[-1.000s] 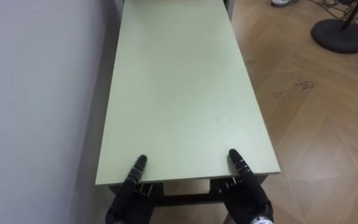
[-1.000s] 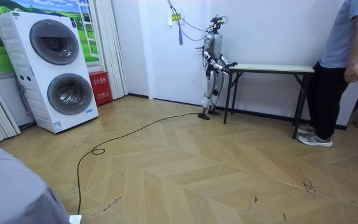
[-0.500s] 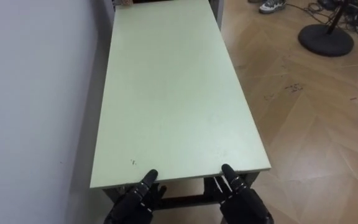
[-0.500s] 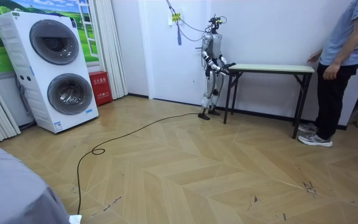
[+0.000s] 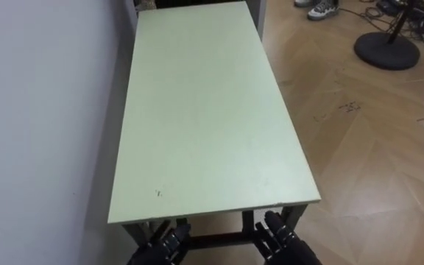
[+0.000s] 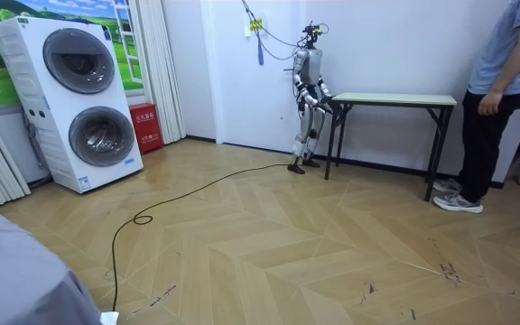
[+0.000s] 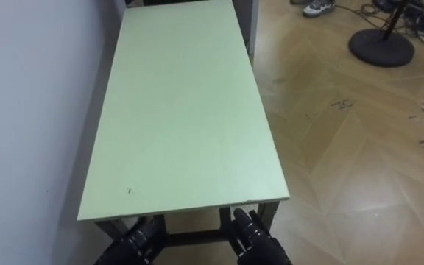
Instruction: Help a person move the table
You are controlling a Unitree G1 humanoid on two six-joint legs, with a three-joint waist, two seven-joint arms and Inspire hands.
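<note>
Lowering from the counter's [image 5: 212, 110] near end at lower frame, both hands, left [image 5: 160, 246] and right [image 5: 282, 243], hold fingers straight and apart; next likely dropping away from its edge.

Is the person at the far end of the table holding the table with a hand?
No, in the room view the person stands beside the far end of the table with the hand near the waist, apart from the tabletop.
</note>
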